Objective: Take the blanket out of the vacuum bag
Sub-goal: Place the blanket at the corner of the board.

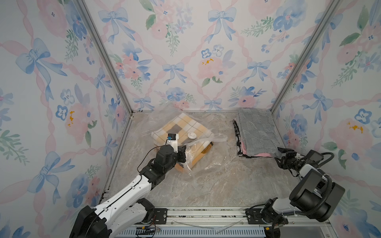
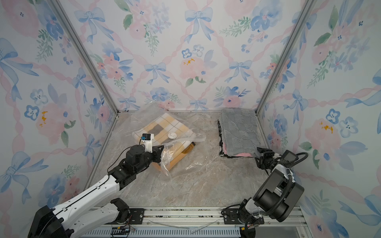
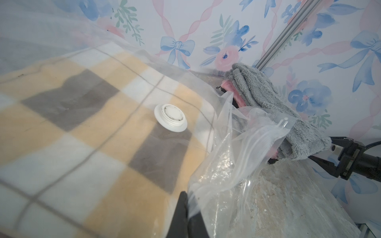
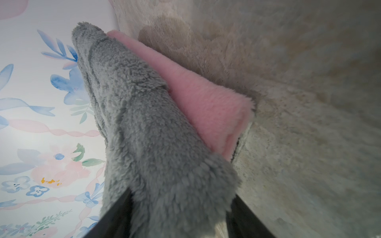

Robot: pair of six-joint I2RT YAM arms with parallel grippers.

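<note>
Plastic of the vacuum bag (image 1: 203, 164) lies crumpled on the left half of the counter (image 1: 216, 189), toward the back wall. It sits cornerwise to the counter's edges. Its long axis runs from the back wall toward the front, and its slack, open mouth points forward and to the right, toward the middle of the counter. The face with the round white valve (image 1: 192, 135) is turned up.

Inside the bag is a folded checked blanket (image 1: 182, 123) in yellow, white and grey. It lies flat under the plastic, with the valve resting over it.

The left gripper (image 3: 188, 198) is pinched tight on a fold of the bag's plastic at the near edge, by the mouth.

A stack of folded blankets sits in the back right corner, well apart from the bag. It has a grey blanket (image 1: 257, 131) on top, a pink one (image 4: 206, 99) under it and a dark patterned layer at the bottom.

The right gripper (image 4: 182, 192) straddles the near corner of the grey blanket, which fills the gap between its fingers. It is not yet clamped firmly.
</note>
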